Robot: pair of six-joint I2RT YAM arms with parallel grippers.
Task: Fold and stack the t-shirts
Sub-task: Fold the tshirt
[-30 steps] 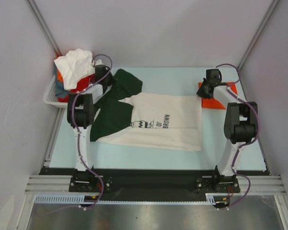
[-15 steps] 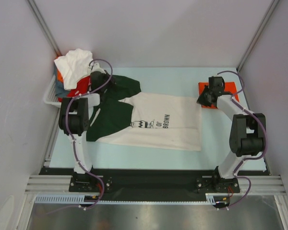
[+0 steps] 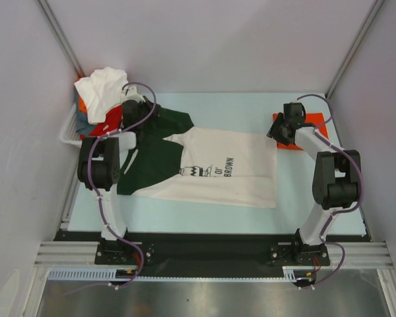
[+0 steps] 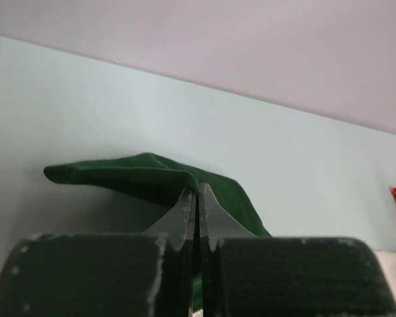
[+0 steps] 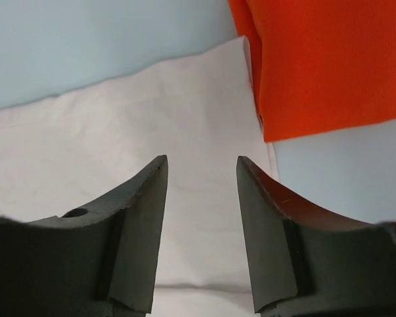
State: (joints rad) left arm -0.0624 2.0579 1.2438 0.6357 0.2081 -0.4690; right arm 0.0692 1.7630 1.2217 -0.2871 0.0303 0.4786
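At the far side, left gripper point(image 4: 197, 193) tight on green sleeve point(image 4: 135, 177), right gripper point(image 5: 200, 160) agape

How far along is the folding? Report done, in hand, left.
Done: orange-red t-shirt looks folded, far right. In hand: cream t-shirt lies spread; left fingers pinch its green sleeve, right fingers open above its corner. Left: that fold, stacking, plus t-shirts heaped in the white basket.

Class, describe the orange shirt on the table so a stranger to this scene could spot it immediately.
Start at the pale blue table and go to its far right corner, past the hem of the spread cream shirt. There lies the orange shirt, a flat rectangle; the remaining shirts sit heaped in the white basket, far left.
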